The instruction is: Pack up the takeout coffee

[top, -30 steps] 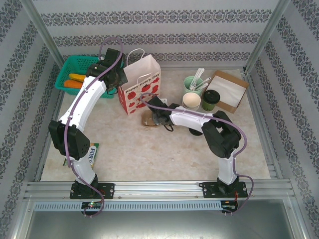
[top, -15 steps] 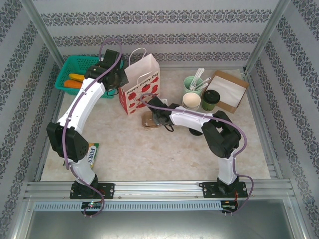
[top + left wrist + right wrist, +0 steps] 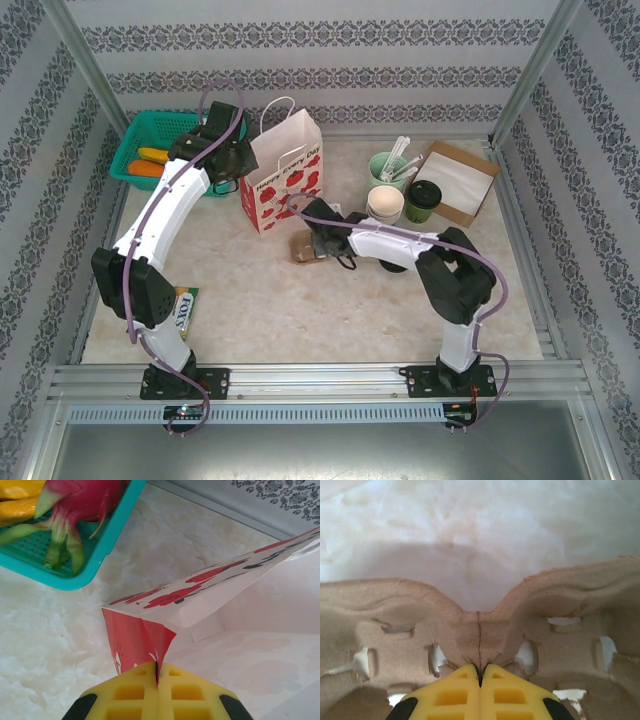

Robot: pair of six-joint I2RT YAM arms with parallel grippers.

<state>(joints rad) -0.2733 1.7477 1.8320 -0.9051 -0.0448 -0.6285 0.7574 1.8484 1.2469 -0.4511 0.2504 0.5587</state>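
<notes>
A lab test booth, shown by aluminium framing [image 3: 320, 378] and wallpaper panels [image 3: 320, 40]

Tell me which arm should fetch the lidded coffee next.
Right. The coffee stands on its side of the table; the left gripper is pinching the bag rim. The right gripper must first release the cardboard carrier.

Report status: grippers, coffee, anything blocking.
Left gripper shut on bag edge. Right gripper shut on cup carrier. Coffee untouched, beside cup stack.

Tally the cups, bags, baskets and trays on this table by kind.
Cups: 3 (takeout coffee, nested stack counted once, mint utensil cup)
Bags: 1 (paper bag)
Baskets: 1 (green basket)
Trays: 2 (pulp carrier, cardboard tray)
Total: 7
</notes>
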